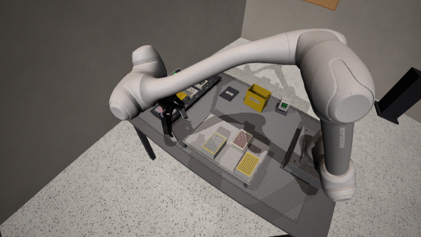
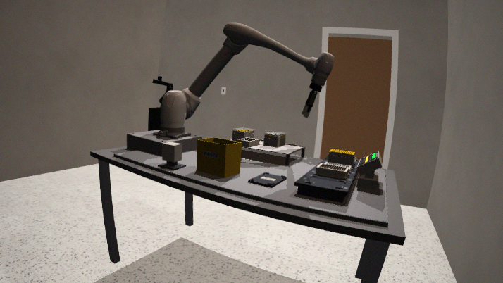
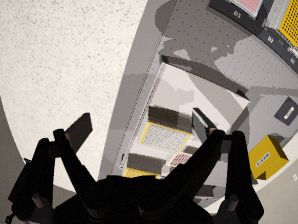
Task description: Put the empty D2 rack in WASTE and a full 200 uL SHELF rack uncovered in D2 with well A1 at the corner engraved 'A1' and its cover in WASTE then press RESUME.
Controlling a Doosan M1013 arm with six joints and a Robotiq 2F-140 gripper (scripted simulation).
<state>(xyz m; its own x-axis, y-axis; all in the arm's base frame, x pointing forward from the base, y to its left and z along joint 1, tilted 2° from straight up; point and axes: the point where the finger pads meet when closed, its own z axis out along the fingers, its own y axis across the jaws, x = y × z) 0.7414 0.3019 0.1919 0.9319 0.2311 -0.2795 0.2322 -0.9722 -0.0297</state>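
Observation:
My gripper (image 1: 175,122) is open and empty. It hangs high above the table's edge near the deck (image 2: 329,177), as the exterior view shows (image 2: 306,112). A yellow tip rack (image 1: 181,95) sits on the deck; it also shows in the exterior view (image 2: 342,152) and in the wrist view (image 3: 290,22). The shelf (image 1: 227,147) carries three racks: one yellow-edged with a grey field (image 1: 214,142), one reddish (image 1: 242,139), and one yellow with dark holes (image 1: 248,163). The yellow WASTE bin (image 1: 257,97) stands upright and looks empty. My arm hides part of the deck in the top view.
The dark regrip nest (image 1: 229,95) lies between the deck and the bin. The green-button box (image 1: 284,102) stands right of the bin. A panel with a green light (image 2: 370,158) stands behind the deck.

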